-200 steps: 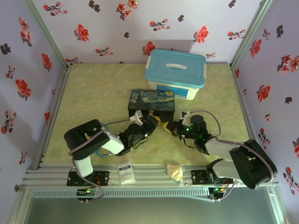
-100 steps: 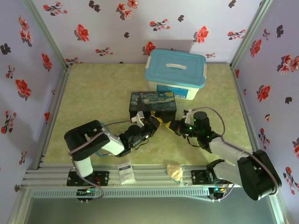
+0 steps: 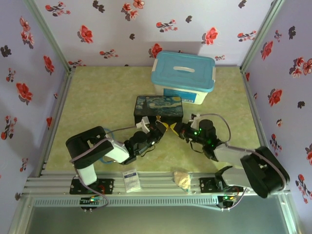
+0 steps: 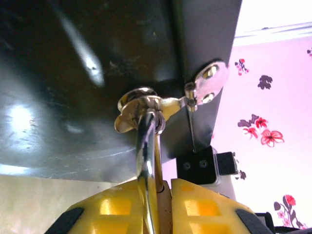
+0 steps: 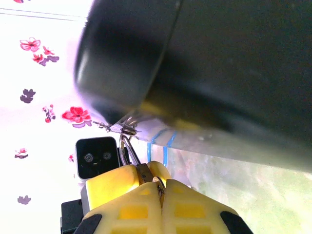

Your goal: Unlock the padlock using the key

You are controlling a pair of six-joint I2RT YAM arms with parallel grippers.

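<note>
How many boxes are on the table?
2: a blue-lidded white tub at the back, and a dark painted tin just in front of it. Small ones could be hidden.

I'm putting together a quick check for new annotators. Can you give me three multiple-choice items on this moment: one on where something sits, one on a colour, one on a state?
1. Where is the painted tin relative to the blue-lidded box?
A. Stacked on top of it.
B. In front of it, nearer the arms.
C. Against the left wall.

2. What colour are the left gripper's pads?
A. Yellow.
B. Red.
C. White.

3. How does the left gripper stand?
A. Wide open, holding nothing.
B. Shut on a red ball.
C. Shut on the body of the padlock.

Answers:
1 B: the top view shows the tin just on the near side of the box.
2 A: both pads show yellow in the left wrist view.
3 C: the pads pinch the padlock's body, whose shackle runs up to the tin's clasp.
</note>
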